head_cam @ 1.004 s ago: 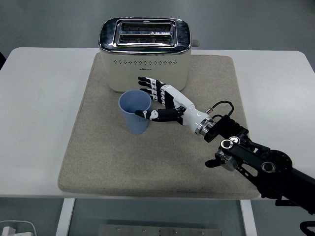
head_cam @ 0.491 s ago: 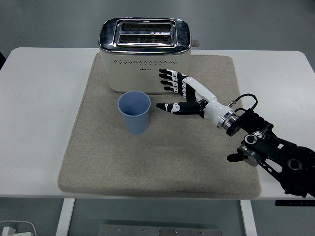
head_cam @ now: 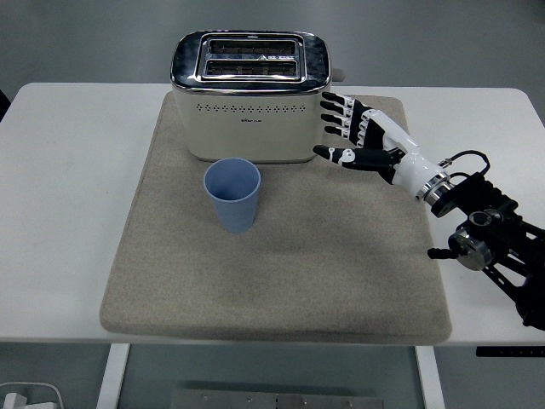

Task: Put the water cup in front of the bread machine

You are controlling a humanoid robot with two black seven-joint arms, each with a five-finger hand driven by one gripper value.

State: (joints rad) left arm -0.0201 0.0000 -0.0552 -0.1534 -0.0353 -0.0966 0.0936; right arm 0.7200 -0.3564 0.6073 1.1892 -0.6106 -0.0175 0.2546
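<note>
Water cup (head_cam: 232,194): blue, plain, no print visible. Upright, mouth up, long axis vertical, narrowing toward the base. Stands on the beige mat (head_cam: 281,281), just in front of the bread machine (head_cam: 250,95), a little left of its centre, with a narrow gap between them. Nothing touches the cup.

Bread machine: cream body, chrome top with two slots running left to right, a row of small holes across the front face. A small dark mark sits just below the holes at the front centre; too small to read. A knob sticks out on its right side.

Right hand (head_cam: 358,135): off to the right of the cup, well apart from it, beside the machine's right front corner. Fingers (head_cam: 335,115) spread and extended toward the left, thumb below them, holding nothing. White wrist, then black arm running down to the right edge.

Mat lies on the white surface (head_cam: 68,170).
</note>
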